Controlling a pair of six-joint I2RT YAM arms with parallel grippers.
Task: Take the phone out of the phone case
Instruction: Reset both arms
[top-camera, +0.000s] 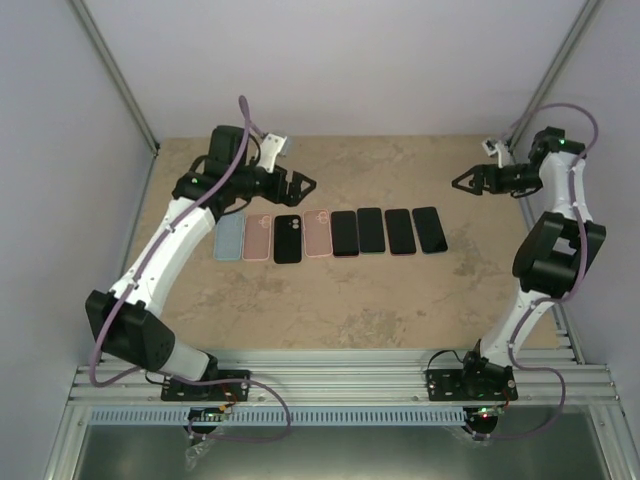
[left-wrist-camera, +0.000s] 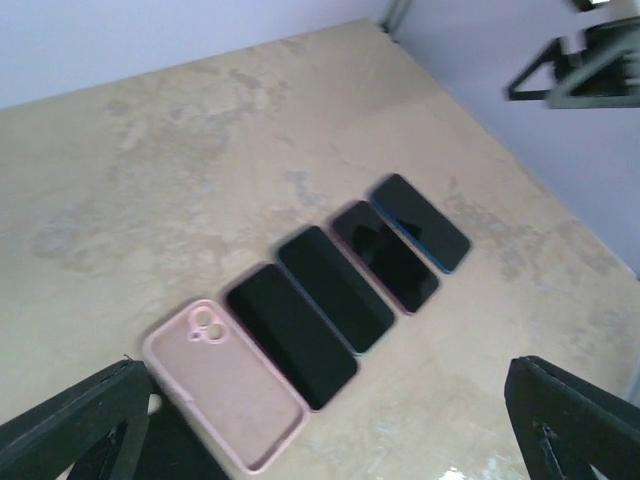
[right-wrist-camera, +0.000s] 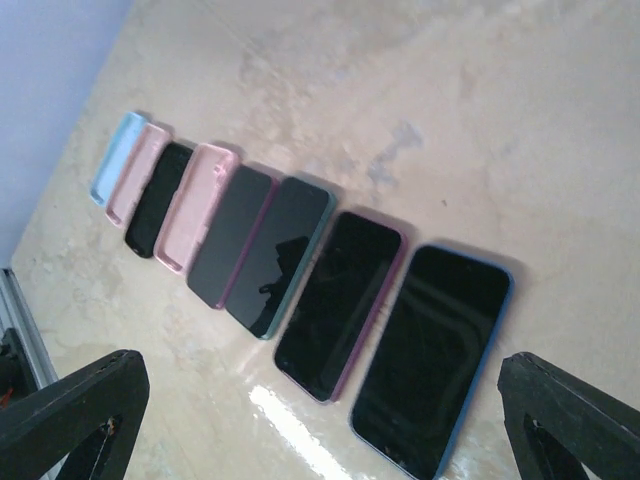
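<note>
A row of phones and cases lies across the table's middle. From the left come a light blue case (top-camera: 230, 240), a pink case (top-camera: 257, 238), a black item (top-camera: 287, 239) and another pink empty case (top-camera: 317, 233) (left-wrist-camera: 225, 385). To the right lie several phones, screens up, out of their cases; the last one has a blue frame (top-camera: 430, 230) (right-wrist-camera: 432, 355). My left gripper (top-camera: 300, 185) (left-wrist-camera: 320, 440) hovers open above the row's left part, holding nothing. Off the row's right end, my right gripper (top-camera: 462, 181) (right-wrist-camera: 320, 420) hangs open and empty.
The beige table (top-camera: 350, 300) ends at pale walls at the back and sides. A metal rail (top-camera: 340, 385) with both arm bases runs along the near edge. In the left wrist view the right gripper (left-wrist-camera: 575, 75) shows at the top right.
</note>
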